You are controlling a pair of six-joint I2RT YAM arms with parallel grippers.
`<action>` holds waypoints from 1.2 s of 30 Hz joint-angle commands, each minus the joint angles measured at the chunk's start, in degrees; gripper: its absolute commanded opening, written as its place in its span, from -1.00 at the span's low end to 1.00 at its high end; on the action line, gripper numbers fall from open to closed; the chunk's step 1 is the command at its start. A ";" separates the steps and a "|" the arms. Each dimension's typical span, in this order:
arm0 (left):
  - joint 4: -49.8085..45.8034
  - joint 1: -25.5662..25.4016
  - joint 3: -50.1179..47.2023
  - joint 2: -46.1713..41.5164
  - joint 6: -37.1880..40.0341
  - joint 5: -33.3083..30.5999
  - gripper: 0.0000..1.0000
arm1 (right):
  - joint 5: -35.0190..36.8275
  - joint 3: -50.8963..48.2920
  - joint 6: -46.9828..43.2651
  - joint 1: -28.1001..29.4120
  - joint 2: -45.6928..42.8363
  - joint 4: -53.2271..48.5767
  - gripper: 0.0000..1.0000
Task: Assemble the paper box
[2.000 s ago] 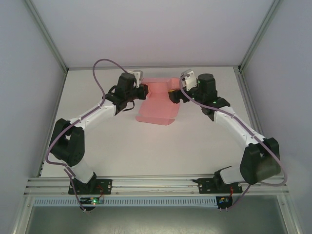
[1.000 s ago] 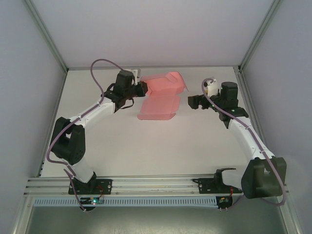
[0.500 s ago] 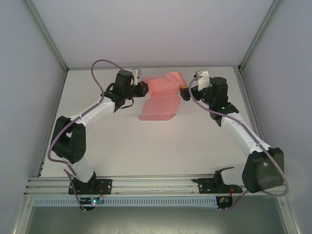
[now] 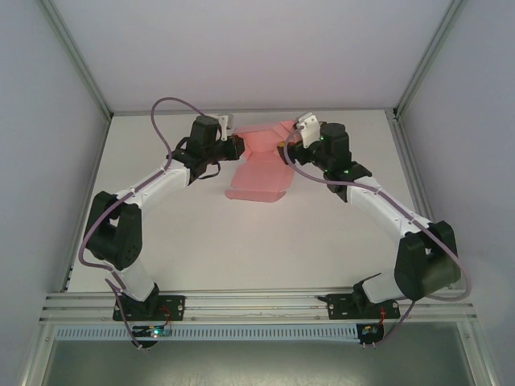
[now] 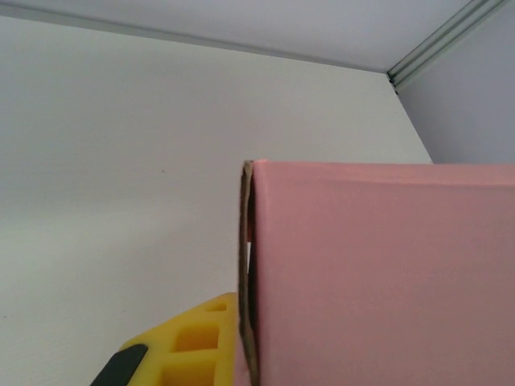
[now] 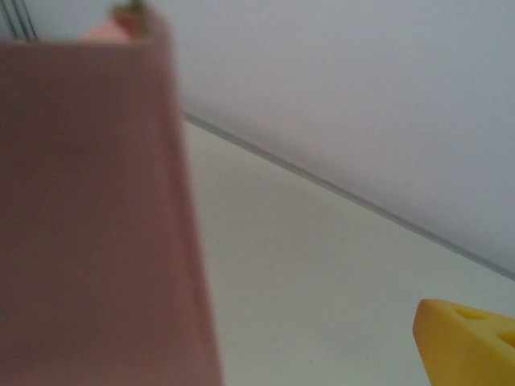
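The pink box (image 4: 261,173) sits on the far middle of the white table (image 4: 241,241), between the two grippers. In the top view its near part lies flat on the table, with the near edge slightly curled. Its far part is folded up into a raised panel that spans from one gripper to the other. The left gripper (image 4: 235,147) reaches in from the left, and its jaws are pressed together on the left edge of that raised panel. In the left wrist view the box (image 5: 386,273) takes up the lower right as a smooth pink face, its brownish cut edge running upright down the middle. A yellow finger (image 5: 193,346) lies against that edge at the bottom. The right gripper (image 4: 288,151) is at the right end of the raised panel, its arm bent in from the right side of the table. Its jaws are spread wide. In the right wrist view the box (image 6: 88,225) is a blurred pink panel standing along the left side, and one yellow finger (image 6: 467,342) shows at the lower right, well apart from it, with bare table between them. The views do not show whether the other right finger touches the panel.
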 commanded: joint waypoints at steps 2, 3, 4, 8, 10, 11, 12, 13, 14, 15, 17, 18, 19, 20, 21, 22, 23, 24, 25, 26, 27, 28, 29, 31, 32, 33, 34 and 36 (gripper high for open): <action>0.45 -0.83 1.00 -0.85 0.01 -2.39 -1.00 | -1.02 1.40 1.63 -1.13 -2.76 -4.59 0.97; -0.07 -0.62 1.08 -0.69 -0.31 -3.37 -1.00 | -2.17 0.87 2.25 -2.04 -4.47 -5.09 0.96; -0.13 -0.23 0.91 -0.69 -0.68 -3.70 -1.00 | -5.11 0.21 2.32 -3.15 -6.65 -6.11 0.96; 0.38 1.21 0.20 -0.70 -0.78 -1.83 -1.00 | -21.92 -0.18 3.49 -9.19 -13.42 -13.35 0.97; -0.68 1.35 0.67 -0.77 0.53 -1.28 -1.00 | -29.73 -0.28 4.78 -12.82 -15.05 -15.93 0.97; -1.47 1.33 0.97 -0.66 1.49 -1.12 -1.00 | -32.84 -0.64 5.12 -14.47 -15.68 -16.03 0.96; -2.37 1.36 1.32 -0.64 2.35 -1.29 -1.00 | -36.63 -0.79 4.99 -16.46 -16.09 -15.94 0.96; -3.22 1.36 1.64 -0.66 2.67 -1.81 -1.00 | -38.17 -0.62 5.95 -18.08 -16.15 -15.24 0.96; -3.40 1.45 1.65 -0.70 2.84 -1.47 -1.00 | -38.72 0.02 7.02 -19.63 -15.64 -14.76 0.96; -2.87 1.46 1.40 -0.81 3.30 -0.41 -1.00 | -38.54 1.61 8.65 -21.22 -14.43 -14.79 0.97; -1.40 1.45 0.76 -0.98 3.35 1.72 -1.00 | -40.16 6.05 10.79 -23.87 -10.31 -16.53 0.95; -1.00 1.35 0.62 -1.12 3.27 2.19 -1.00 | -42.73 8.69 10.93 -24.73 -7.72 -17.82 0.88; -1.14 1.40 0.60 -0.97 3.25 2.34 -1.00 | -44.70 11.48 10.87 -24.98 -4.91 -19.62 0.81; -1.50 1.34 0.81 -0.97 3.49 2.28 -1.00 | -47.32 14.35 10.36 -24.90 -2.16 -21.95 0.72; -1.85 1.33 0.91 -0.94 3.47 1.99 -1.00 | -52.30 17.17 8.75 -24.77 0.93 -24.88 0.63; -1.82 1.40 0.97 -0.93 3.55 1.88 -1.00 | -56.17 19.42 6.94 -24.44 3.53 -27.67 0.60; -1.94 1.34 1.00 -0.80 3.61 1.92 -1.00 | -58.50 21.32 5.08 -23.84 5.99 -30.33 0.53; -2.02 1.35 1.08 -0.71 3.43 1.92 -1.00 | -58.93 22.52 3.31 -23.25 7.57 -32.43 0.47; -2.20 1.39 1.36 -0.61 3.35 1.90 -1.00 | -58.84 23.74 -0.33 -22.37 8.68 -35.50 0.46; -2.43 1.33 1.43 -0.44 3.27 2.07 -1.00 | -58.04 24.65 -3.24 -21.24 9.55 -37.97 0.44; -2.62 1.32 1.53 -0.41 3.16 2.18 -1.00 | -57.19 25.19 -5.29 -20.10 10.12 -39.56 0.43; -2.63 1.34 1.61 -0.36 3.07 2.39 -1.00 | -56.70 25.68 -6.73 -19.07 10.55 -40.66 0.42; -2.65 1.32 1.61 -0.46 3.07 2.47 -1.00 | -56.50 25.96 -7.33 -18.05 10.88 -41.00 0.35; -2.51 1.32 1.40 -0.68 3.00 2.40 -1.00 | -56.04 26.32 -7.74 -16.44 11.41 -41.29 0.24; -2.51 1.32 1.46 -0.83 3.07 2.22 -1.00 | -55.62 26.33 -7.68 -15.58 11.58 -41.33 0.23; -2.54 1.33 1.34 -0.91 3.16 2.19 -1.00 | -55.41 26.17 -7.70 -15.02 11.75 -41.39 0.22; -2.54 1.33 1.35 -0.88 3.25 2.30 -1.00 | -54.93 26.07 -7.50 -14.43 11.82 -41.31 0.20; -2.41 1.26 1.26 -0.86 2.92 2.24 -1.00 | -53.95 25.59 -7.42 -13.25 11.72 -41.31 0.17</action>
